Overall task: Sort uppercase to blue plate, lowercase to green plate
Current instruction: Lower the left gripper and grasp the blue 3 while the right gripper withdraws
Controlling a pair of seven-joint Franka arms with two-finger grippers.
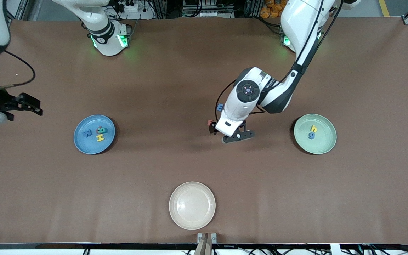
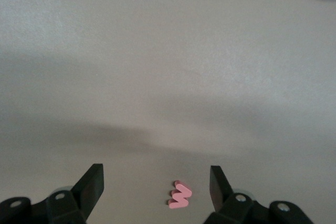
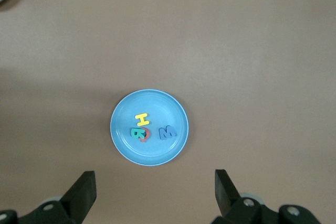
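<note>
straddling the red w point(image 2: 180, 196), spread left tool point(image 2: 156, 183); blue m point(image 1: 220, 107) nearby; spread right tool point(image 3: 155, 187) over bare table point(image 1: 175, 71).

The wide brown table covering point(image 1: 154, 71) looks matt and faintly grainy — like paper or felt. The round sky-blue plastic plate point(image 1: 83, 145), the pale mint-green plastic plate point(image 1: 326, 143) and the cream plastic plate point(image 1: 192, 205) are smooth with a soft sheen. The small red foam letter w point(image 2: 180, 195) looks matt and spongy. The white arm shells point(image 1: 237, 102) are glossy plastic — the black gripper fingers point(image 2: 90, 184) are dull.
</note>
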